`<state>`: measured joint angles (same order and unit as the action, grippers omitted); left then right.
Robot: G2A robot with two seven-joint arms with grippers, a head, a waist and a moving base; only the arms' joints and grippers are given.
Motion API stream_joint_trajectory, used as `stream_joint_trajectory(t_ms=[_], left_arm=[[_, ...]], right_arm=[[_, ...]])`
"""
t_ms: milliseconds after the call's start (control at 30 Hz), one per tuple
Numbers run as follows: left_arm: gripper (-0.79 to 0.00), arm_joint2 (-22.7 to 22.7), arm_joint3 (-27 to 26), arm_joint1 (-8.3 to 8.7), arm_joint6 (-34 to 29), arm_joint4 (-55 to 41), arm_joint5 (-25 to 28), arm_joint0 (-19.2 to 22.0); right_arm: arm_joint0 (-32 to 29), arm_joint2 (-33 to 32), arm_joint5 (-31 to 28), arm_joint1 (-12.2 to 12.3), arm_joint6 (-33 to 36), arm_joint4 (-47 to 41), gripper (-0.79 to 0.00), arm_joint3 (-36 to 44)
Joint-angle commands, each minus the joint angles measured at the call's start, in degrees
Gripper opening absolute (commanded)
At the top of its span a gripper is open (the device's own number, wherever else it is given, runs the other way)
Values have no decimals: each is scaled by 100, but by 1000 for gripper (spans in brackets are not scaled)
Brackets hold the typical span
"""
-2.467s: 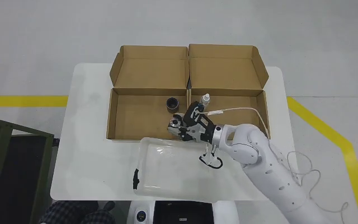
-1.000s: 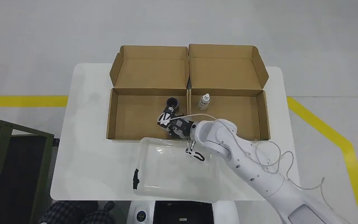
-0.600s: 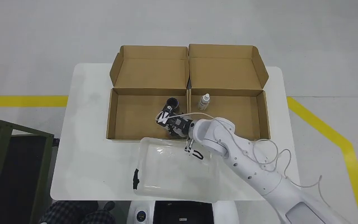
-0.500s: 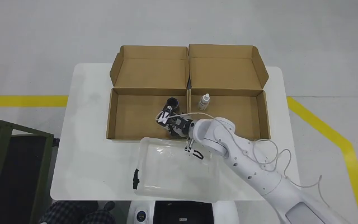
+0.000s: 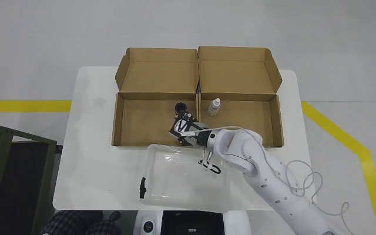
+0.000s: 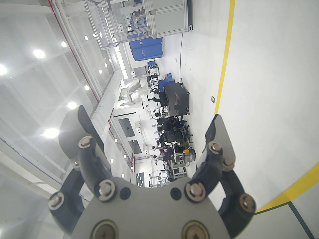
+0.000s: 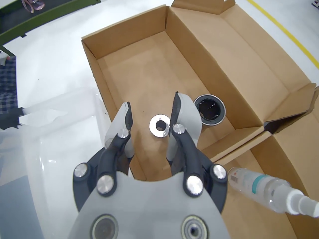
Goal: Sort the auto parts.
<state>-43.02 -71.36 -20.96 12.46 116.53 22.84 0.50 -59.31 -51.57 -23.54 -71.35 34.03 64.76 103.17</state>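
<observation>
My right gripper (image 7: 152, 103) hangs open over the near right corner of the left cardboard box (image 7: 139, 75). A flat silver washer (image 7: 159, 126) lies on the box floor right below, between the fingers and touching neither. Just beside it stands a black cylindrical bearing (image 7: 210, 109), hollow end up. From above, the right gripper (image 5: 183, 128) sits just in front of the bearing (image 5: 181, 108) in the left box (image 5: 141, 120). My left gripper (image 6: 149, 115) is open and holds nothing, pointing out at the room.
A small clear spray bottle (image 5: 214, 106) stands in the right box (image 5: 247, 120) near the divider, close by my right wrist (image 7: 259, 190). A clear plastic tray (image 5: 176, 176) lies in front of the boxes, with a black part (image 5: 142, 188) at its left edge.
The right arm swung from the divider near the bottle over into the left box, then drew back a little toward the tray. Its fingers now stand apart above the washer.
</observation>
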Motion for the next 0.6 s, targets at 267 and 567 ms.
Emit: stream_joint_trajectory(t_ms=[267,567], left_arm=[[0,0,0,0,0,0,0,0],[0,0,0,0,0,0,0,0]], right_arm=[[-1060,-1236,-774,288,-881,-235,-456,371],[-1974,-2469,-1344,511,-1916,-112,-425,236]])
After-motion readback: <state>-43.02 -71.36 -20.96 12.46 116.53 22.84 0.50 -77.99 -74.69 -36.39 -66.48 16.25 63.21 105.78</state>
